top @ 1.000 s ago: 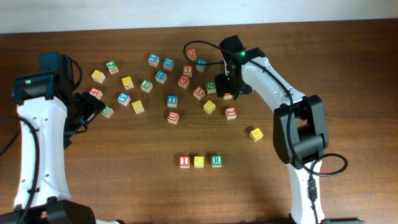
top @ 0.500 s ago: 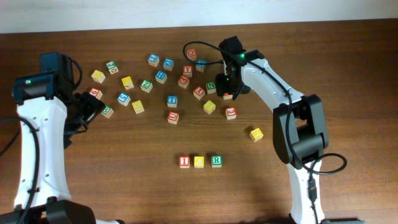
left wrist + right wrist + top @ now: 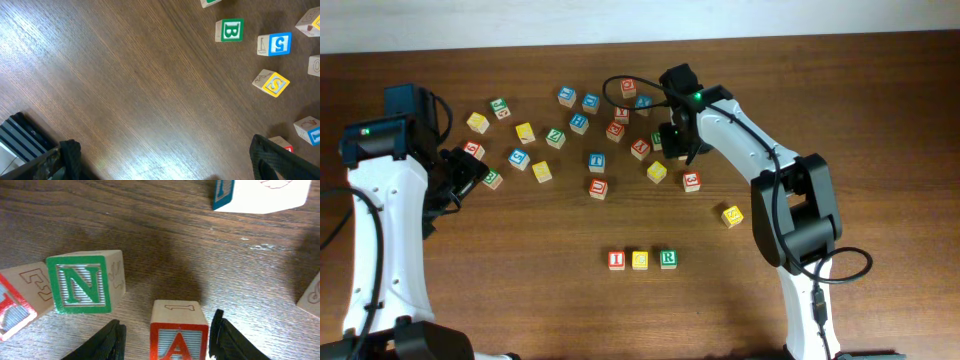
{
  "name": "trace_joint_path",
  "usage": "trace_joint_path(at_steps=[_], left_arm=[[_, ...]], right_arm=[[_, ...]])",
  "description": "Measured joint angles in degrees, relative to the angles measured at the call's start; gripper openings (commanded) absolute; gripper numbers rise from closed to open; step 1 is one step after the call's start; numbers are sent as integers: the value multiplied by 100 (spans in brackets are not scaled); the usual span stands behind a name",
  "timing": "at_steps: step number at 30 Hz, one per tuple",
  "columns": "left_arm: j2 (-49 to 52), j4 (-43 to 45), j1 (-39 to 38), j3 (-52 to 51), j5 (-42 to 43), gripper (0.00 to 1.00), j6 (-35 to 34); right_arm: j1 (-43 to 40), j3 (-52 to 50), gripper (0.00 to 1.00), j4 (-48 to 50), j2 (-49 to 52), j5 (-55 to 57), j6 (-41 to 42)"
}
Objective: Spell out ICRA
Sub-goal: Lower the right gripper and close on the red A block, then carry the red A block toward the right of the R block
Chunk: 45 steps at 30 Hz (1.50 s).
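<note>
We see the right gripper (image 3: 168,330) low over the dark brown wooden bench (image 3: 520,300), in the middle of the loose cubes at the far side. Its jaws are spread and stand on both sides of the red-faced wooden A cube (image 3: 179,335), which sits on the bench. On the side of the green-faced wooden N cube (image 3: 82,282), a strip of bare wood shows between finger and cube. On the other side the finger is right at the cube, and we cannot tell if it touches.

The N cube is just beside the A cube, and a red-faced cube (image 3: 15,310) is close against the N cube at the edge of the view. Farther back stands a pale cube with a blue side (image 3: 260,192).

In the overhead view three cubes stand side by side in a row near the front middle, well apart from the A cube. They are the red-faced I cube (image 3: 616,260), the yellow-faced C cube (image 3: 640,260) and the green-faced R cube (image 3: 667,258).

A red cube marked 3 (image 3: 691,181) lies near the right arm, and a single yellow cube (image 3: 732,215) lies nearer the front.

The left gripper (image 3: 165,150) hangs over bare bench with its jaws wide apart. Its view shows a green cube marked B (image 3: 230,30), a blue cube that reads like 5 (image 3: 275,44) and a yellow cube marked S (image 3: 271,82).
</note>
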Motion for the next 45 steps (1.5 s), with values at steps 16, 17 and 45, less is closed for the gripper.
trace_joint_path(at_steps=[16,17,45], left_arm=[[0,0,0,0,0,99,0],[0,2,0,0,0,99,0],[0,0,0,0,2,99,0]], right_arm=[[0,-81,33,0,0,173,2],[0,-81,32,0,0,173,4],[0,57,27,-4041,-3110,216,-2]])
